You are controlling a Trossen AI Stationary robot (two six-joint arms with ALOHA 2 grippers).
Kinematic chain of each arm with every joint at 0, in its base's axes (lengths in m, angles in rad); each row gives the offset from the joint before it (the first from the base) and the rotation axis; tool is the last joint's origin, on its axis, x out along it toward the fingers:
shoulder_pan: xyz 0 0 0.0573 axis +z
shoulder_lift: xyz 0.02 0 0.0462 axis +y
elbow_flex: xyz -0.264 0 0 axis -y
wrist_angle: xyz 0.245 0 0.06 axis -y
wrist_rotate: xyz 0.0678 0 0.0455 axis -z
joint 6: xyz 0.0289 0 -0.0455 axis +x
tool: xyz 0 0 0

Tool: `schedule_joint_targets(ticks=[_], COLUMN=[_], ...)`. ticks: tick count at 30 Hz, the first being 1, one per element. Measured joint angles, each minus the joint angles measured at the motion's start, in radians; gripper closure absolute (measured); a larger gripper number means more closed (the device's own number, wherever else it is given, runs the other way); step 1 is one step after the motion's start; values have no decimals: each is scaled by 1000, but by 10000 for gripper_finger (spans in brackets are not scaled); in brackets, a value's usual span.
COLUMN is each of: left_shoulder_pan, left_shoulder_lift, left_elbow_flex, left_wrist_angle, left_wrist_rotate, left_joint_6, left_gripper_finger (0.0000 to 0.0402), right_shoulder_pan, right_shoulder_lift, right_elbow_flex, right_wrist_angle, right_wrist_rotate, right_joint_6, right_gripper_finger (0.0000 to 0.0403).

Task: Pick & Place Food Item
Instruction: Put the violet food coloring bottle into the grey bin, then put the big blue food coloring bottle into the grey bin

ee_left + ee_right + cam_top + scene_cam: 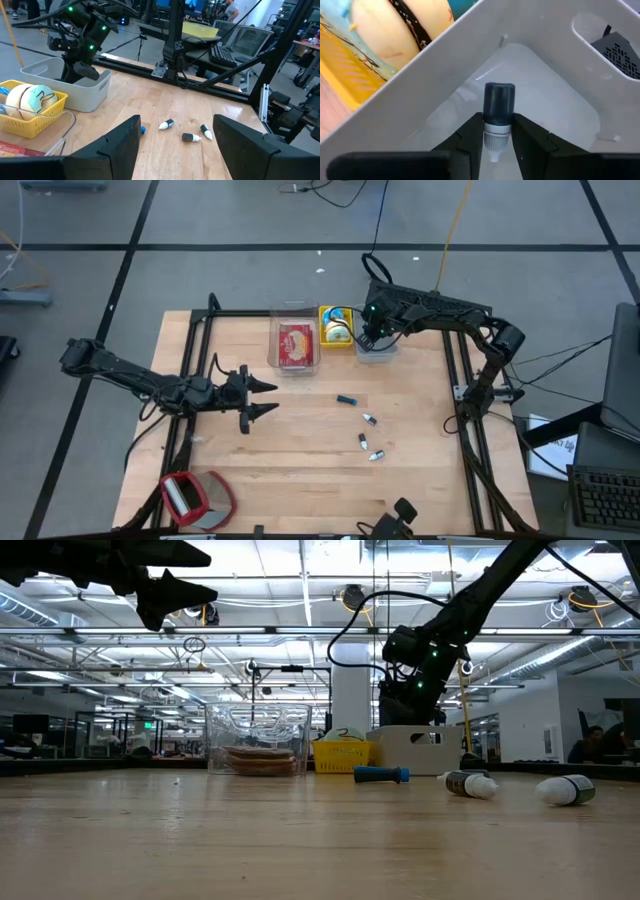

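Note:
My right gripper [497, 132] reaches into the grey bin [378, 345] at the table's far side, shut on a small bottle [498, 112] with a dark body and a pale cap. My left gripper [272, 398] hangs open above the table's left half, nothing between its fingers. Three similar small bottles [369, 419] [363, 440] [377, 454] and a blue-ended piece [346, 399] lie on their sides on the wood, right of centre. My right gripper pinches the bottle between its two fingers at the pale collar [496, 129] just behind the dark body [499, 100]. The fingers come slanting down from above into the bin and lie along the bottle. The base end points toward the bin's floor [540, 95]; whether it touches, I cannot tell.
A yellow basket [336, 326] with round wrapped food stands left of the bin. Left of that is a clear container [296, 345] holding a red packet. A red and grey object [195, 498] lies at the near left corner. Black frame rails [195, 370] run along both table sides.

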Motion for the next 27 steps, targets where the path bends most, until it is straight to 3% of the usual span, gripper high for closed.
schedule_joint_targets(ticks=[16,27], left_shoulder_pan=[0,0], left_shoulder_lift=[0,0], left_elbow_flex=[0,0], left_wrist_angle=[0,0], left_wrist_rotate=[0,0], left_joint_6=[0,0], left_gripper_finger=[149,149], right_shoulder_pan=[0,88], right_shoulder_lift=[-14,-238], right_elbow_flex=[-1,-2], right_wrist_angle=[-4,-49], right_wrist_rotate=[23,22], right_joint_6=[5,-19], right_gripper_finger=[257,256])
